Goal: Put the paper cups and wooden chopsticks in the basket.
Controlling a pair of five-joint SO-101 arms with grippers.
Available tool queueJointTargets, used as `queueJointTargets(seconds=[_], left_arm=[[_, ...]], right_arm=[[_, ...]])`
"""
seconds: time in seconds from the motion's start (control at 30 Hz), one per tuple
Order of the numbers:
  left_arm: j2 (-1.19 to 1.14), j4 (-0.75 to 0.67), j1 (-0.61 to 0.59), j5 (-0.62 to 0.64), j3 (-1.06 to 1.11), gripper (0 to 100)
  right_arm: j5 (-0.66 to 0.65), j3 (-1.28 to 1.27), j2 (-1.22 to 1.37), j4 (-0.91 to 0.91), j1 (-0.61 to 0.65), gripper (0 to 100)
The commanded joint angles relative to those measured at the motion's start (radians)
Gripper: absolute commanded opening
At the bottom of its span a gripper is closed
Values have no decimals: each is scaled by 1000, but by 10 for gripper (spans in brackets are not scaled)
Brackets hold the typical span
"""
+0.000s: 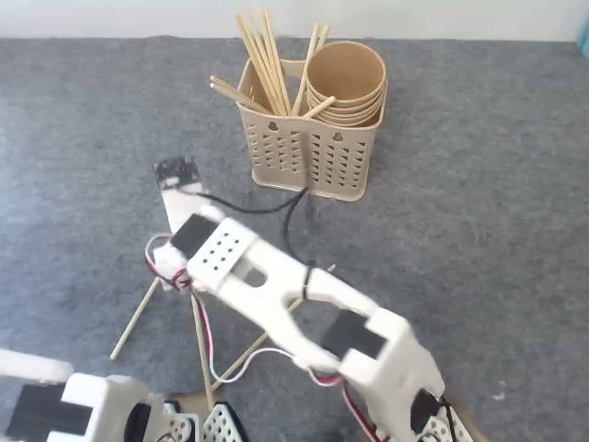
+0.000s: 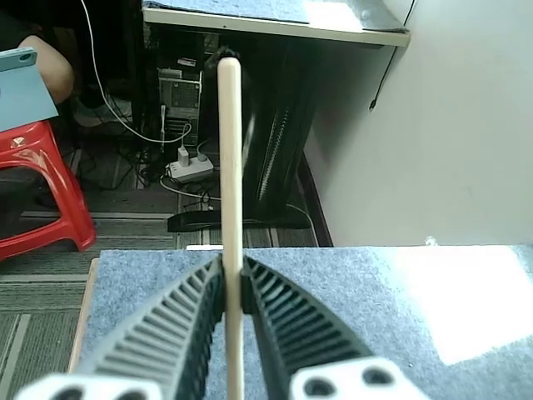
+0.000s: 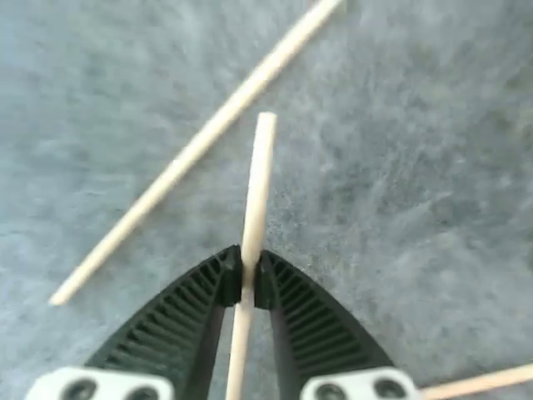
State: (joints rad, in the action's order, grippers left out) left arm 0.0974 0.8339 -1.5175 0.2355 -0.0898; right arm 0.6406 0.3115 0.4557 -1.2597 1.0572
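While clamping a chopstick [image 2: 229,167], the left pincer [image 2: 235,277] faces table edge [image 2: 375,257]

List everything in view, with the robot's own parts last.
beige perforated plastic basket: one, beige, far middle of the mat, two compartments
brown paper cups: nested stack, count unclear, brown, basket's right compartment
wooden chopsticks in basket: several, pale wood, standing mostly in the left compartment
loose wooden chopsticks: at least two, pale wood, lying on the mat near the arms
grey carpet-like mat: one, grey, covers the table
red plastic stool: one, red, on the floor beyond the table
left gripper: one, black, shut on a wooden chopstick, aimed past the table edge
right gripper: one, black, shut on another chopstick, above the mat
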Motion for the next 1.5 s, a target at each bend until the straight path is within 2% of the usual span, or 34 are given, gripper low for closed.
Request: queueJointTargets(seconds=[0.0, 0.13, 0.27, 0.43, 0.63, 0.83, 1.0, 1.17, 1.33, 1.47], left_arm=[[132, -26, 28, 8, 19, 13], [284, -31, 83, 3, 128, 13], [456, -32, 169, -21, 263, 13], [658, -32, 344, -44, 430, 13], [870, -35, 586, -46, 535, 13], [1091, -221, 764, -46, 685, 13], [1255, -359, 936, -46, 828, 13], [1281, -460, 1143, -41, 842, 13], [1180, -687, 1323, -40, 843, 13], [1030, -847, 1378, -40, 842, 13]], right_arm=[[-78, 41, -242, -50, -31, 9], [-140, 41, -410, -114, -61, 8], [-242, 41, -593, -174, -160, 8], [-459, 41, -796, -217, -283, 8], [-677, 43, -1017, -193, -340, 8], [-793, 40, -1173, -90, -392, 8], [-804, 38, -1236, -31, -437, 8], [-769, 9, -1241, 74, -444, 8], [-712, -144, -1316, 268, -501, 8], [-718, -311, -1442, 386, -509, 8]])
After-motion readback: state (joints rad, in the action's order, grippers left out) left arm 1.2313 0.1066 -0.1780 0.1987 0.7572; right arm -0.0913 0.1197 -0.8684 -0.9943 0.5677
